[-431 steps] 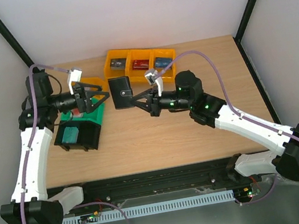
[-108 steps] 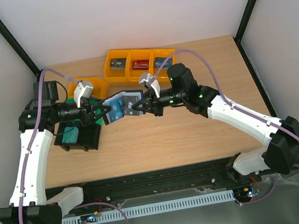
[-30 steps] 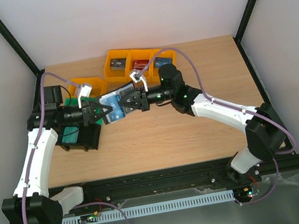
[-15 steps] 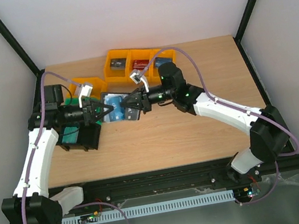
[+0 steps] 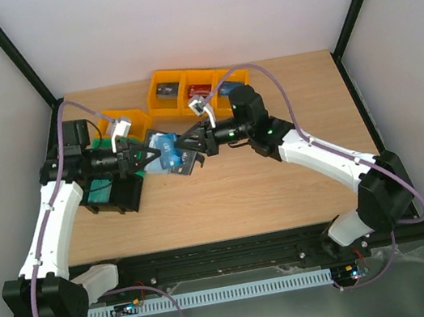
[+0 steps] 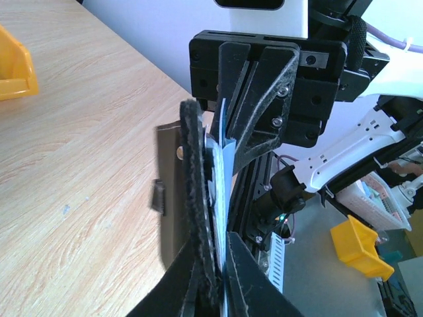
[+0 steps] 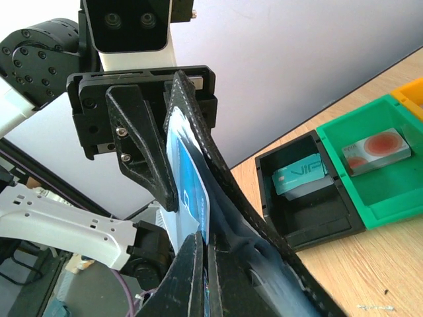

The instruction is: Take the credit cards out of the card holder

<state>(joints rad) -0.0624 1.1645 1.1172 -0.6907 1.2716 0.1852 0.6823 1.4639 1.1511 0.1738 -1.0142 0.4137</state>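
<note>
Black leather shows edge-on in both wrist views: the card holder (image 5: 166, 152) hangs in the air between our two arms, above the wooden table (image 5: 267, 190) and just in front of the row of yellow bins (image 5: 197, 81). Our left gripper (image 5: 145, 159) has its fingers pressed together on the holder's left edge, the stitched black cover clamped between them. Our right gripper (image 5: 187, 147) meets it from the other side, fingers drawn almost together on a pale blue card (image 6: 223, 165) that stands against the holder's inner face; we cannot tell whether the pocket is pinched along with it. From above, the holder's inside faces up, blue, with a dark flap drooping toward the near side. The two grippers sit tip to tip, nearly touching. Behind the left gripper, in the right wrist view, a black bin (image 7: 310, 205) holds a teal card (image 7: 299, 175), and the green bin (image 7: 396, 181) touching it holds a pale card with a red spot (image 7: 375, 148).
</note>
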